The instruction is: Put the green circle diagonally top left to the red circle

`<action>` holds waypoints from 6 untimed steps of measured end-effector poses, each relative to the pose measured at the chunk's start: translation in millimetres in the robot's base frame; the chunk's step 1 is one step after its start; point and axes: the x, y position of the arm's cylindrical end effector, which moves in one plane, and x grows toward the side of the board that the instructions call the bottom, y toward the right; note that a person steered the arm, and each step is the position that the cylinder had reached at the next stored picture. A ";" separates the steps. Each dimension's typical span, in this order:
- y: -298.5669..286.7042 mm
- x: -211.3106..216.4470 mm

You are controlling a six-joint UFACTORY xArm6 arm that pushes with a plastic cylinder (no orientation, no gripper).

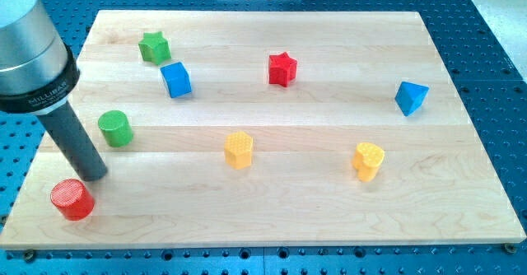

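Observation:
The green circle (pixel 115 128) is a short cylinder at the board's left side. The red circle (pixel 72 199) is a short cylinder near the board's bottom left corner. The green circle lies above and to the right of the red one. My tip (pixel 93 176) rests on the board between them, just above and right of the red circle and below left of the green circle. It looks close to the red circle; I cannot tell if it touches.
A green star (pixel 153 46) and a blue cube (pixel 175 80) sit at the upper left. A red star (pixel 282 68) is at top centre, a blue block (pixel 410 97) at right, a yellow hexagon (pixel 239 150) and a yellow heart (pixel 368 160) lower middle.

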 end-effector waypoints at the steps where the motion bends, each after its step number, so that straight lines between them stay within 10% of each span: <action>1: -2.4 5.8; 6: -11.4 -102.4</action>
